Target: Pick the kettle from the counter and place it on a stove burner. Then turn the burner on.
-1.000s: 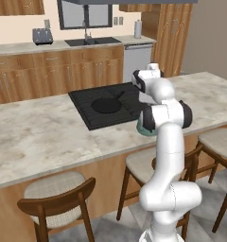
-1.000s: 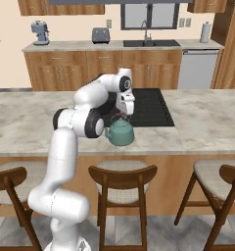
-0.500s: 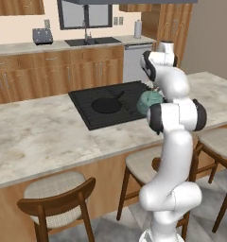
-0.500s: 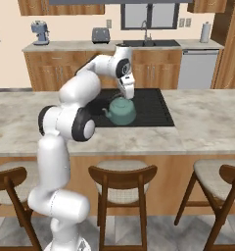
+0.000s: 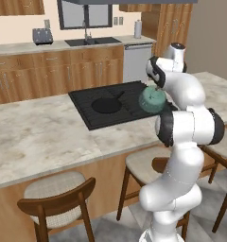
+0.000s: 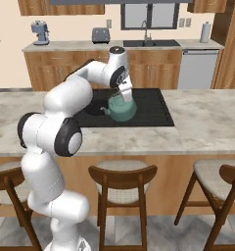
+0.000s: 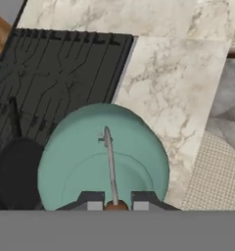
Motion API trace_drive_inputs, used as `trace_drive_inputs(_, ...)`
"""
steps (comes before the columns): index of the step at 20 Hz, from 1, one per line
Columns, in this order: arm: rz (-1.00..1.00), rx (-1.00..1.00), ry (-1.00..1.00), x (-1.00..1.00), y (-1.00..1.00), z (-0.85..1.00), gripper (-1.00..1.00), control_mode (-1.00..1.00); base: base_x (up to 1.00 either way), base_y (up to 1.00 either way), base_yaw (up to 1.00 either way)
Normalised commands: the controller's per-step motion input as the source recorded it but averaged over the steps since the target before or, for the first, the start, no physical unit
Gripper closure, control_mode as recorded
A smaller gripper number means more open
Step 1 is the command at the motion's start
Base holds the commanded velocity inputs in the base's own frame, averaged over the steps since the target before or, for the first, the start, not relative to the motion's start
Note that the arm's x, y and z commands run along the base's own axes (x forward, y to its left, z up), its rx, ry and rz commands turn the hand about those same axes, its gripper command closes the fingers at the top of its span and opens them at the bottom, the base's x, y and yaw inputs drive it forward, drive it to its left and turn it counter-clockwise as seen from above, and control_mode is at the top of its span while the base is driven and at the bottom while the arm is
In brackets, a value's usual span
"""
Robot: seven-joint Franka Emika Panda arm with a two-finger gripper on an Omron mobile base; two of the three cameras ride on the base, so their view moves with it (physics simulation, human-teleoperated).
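The teal-green kettle (image 5: 152, 100) (image 6: 122, 108) hangs from its thin brown handle (image 7: 109, 162) just above the front right part of the black stove (image 5: 99, 116). My gripper (image 5: 156, 87) (image 6: 125, 93) (image 7: 116, 204) is shut on that handle from above. In the hand view the kettle's round body (image 7: 102, 157) covers the edge between the burner grate (image 7: 56, 73) and the marbled counter (image 7: 173, 88). I cannot tell whether its base touches the grate.
A black frying pan (image 5: 106, 105) (image 7: 14, 171) sits on the stove's left burners, close beside the kettle. Wooden stools (image 5: 56, 198) (image 6: 122, 179) line the counter's near side. A sink and toaster (image 6: 100, 35) stand on the back counter.
The arm has lifted the kettle off the counter's front edge and carried it back over the stove. The gripper has stayed shut on the handle.
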Motion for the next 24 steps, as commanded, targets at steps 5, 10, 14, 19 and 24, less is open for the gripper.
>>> trace_drive_inputs(5,0.0,0.01,-0.46,-0.86,0.0,0.51,1.0,-1.0,0.0,0.0,0.0)
trace_drive_inputs(10,0.0,0.0,0.0,0.0,0.0,0.0,1.0,1.0,-0.98,0.14,0.0)
trace_drive_inputs(14,0.0,0.0,0.0,0.0,0.0,0.0,1.0,1.0,-1.0,0.12,-0.09)
trace_drive_inputs(19,0.0,0.0,0.0,0.0,0.0,0.0,1.0,1.0,-0.48,-0.66,-0.26)
trace_drive_inputs(24,0.0,0.0,0.0,0.0,0.0,0.0,1.0,1.0,0.01,-1.0,-0.01)
